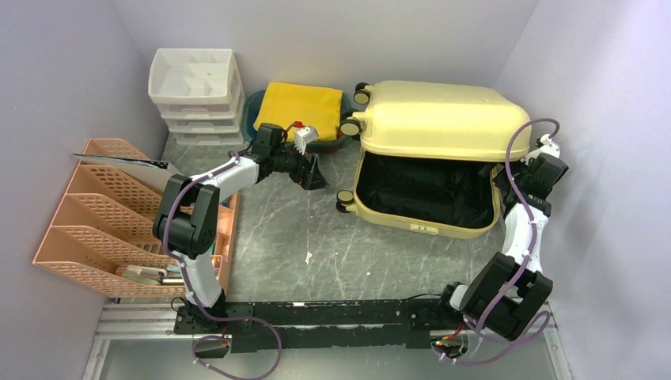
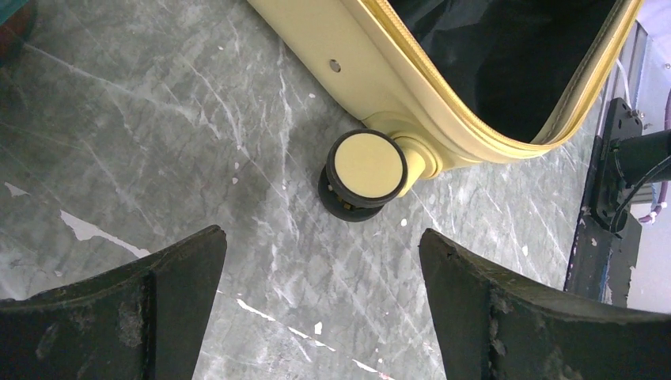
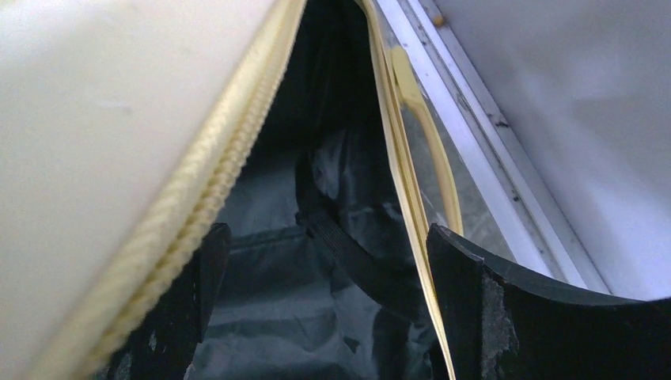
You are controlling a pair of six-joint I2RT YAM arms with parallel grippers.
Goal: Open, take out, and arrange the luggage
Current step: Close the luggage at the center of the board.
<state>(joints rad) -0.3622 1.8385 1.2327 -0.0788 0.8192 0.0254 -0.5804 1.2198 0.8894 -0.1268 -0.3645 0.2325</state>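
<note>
The left gripper [image 2: 320,237] is hovering wide open over the table [image 1: 316,237], just short of the near-left wheel [image 2: 365,165] of the luggage [image 1: 431,119]. The right gripper [image 3: 324,237], also spread wide and holding nothing, is reaching into the gap at the case's right end, with the lower shell's rim [image 3: 403,198] passing between its fingers.

The luggage is sitting at the table's far right with its lid [image 3: 95,119] only partly raised. Nothing is gripping that lid, so it is probably at risk of dropping onto the right fingers. Any sideways push may also be sliding the case on its shell.

The peach rack [image 1: 95,229] is holding a few flat items in its nearest slot. The luggage is showing only black lining and 1 strap. The teal tray [image 1: 255,107] is carrying a folded yellow cloth [image 1: 305,103]. The white drawer unit [image 1: 194,87] is looking nearly bare on top.
</note>
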